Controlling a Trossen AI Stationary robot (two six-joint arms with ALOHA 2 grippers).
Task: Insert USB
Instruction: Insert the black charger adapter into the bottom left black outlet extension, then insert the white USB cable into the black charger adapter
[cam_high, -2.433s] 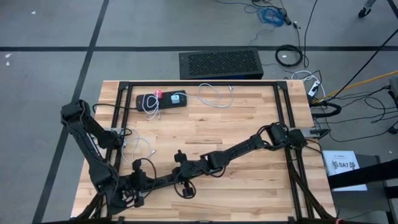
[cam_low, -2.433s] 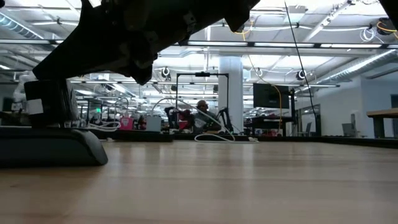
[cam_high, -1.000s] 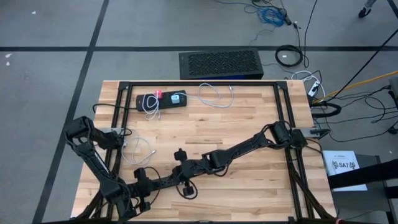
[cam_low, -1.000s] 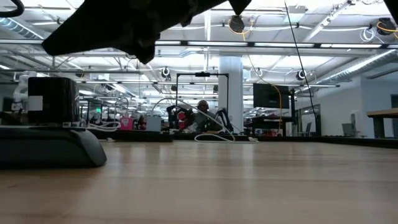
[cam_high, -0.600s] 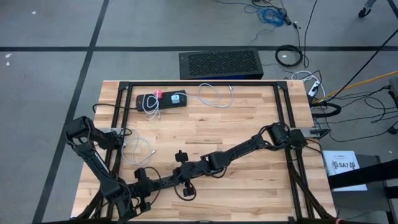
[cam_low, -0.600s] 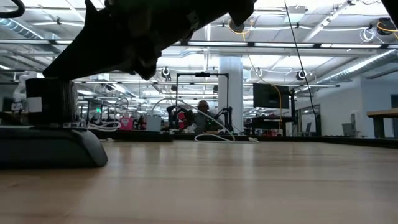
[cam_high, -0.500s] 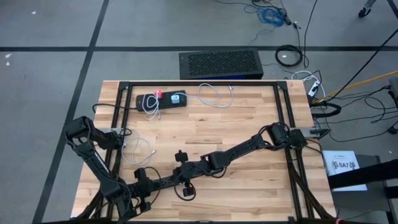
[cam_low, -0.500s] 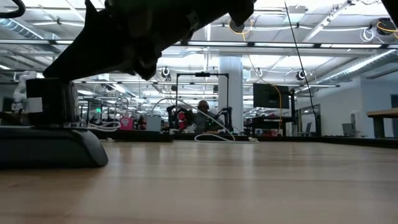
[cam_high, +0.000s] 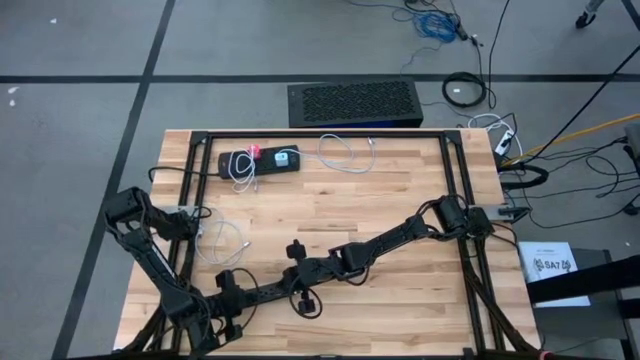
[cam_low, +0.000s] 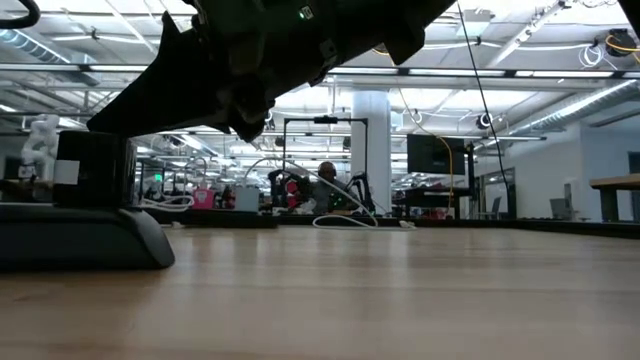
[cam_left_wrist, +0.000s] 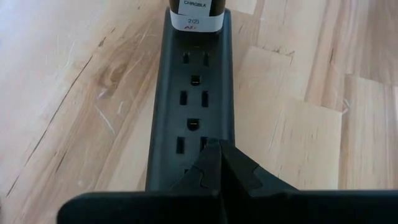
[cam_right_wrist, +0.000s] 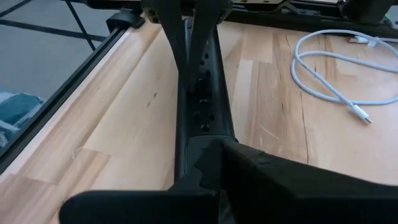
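A dark power strip (cam_left_wrist: 189, 93) lies near the table's front edge, under both arms (cam_high: 268, 288). A black charger block with a white label (cam_low: 90, 170) stands plugged into one end of it (cam_left_wrist: 194, 9). My left gripper (cam_left_wrist: 221, 149) is shut over the strip's other end. My right gripper (cam_right_wrist: 214, 155) is shut and hangs just above the charger block (cam_low: 100, 125). A white USB cable (cam_right_wrist: 336, 81) lies loose on the wood beside the strip, its plug (cam_right_wrist: 362, 116) free; no gripper holds it. My left gripper sets its shut fingertips (cam_left_wrist: 214, 155) down on the strip's top face (cam_left_wrist: 186, 146), near the end away from the charger. The fingers slant down and lie along the strip, which stays flat on the table. My right gripper's shut tip stands right over the charger's top (cam_low: 92, 138); whether it touches, I cannot tell.
A black device with a pink part (cam_high: 260, 160) and a second white cable (cam_high: 345, 152) lie at the table's far side. Black frame rails (cam_high: 200, 180) run along the left, far and right sides. A person (cam_low: 325, 175) sits in the room behind.
My right gripper has come down toward the charger block on the strip, still shut, tipping slightly further downward. The strip and the cables have kept their places.
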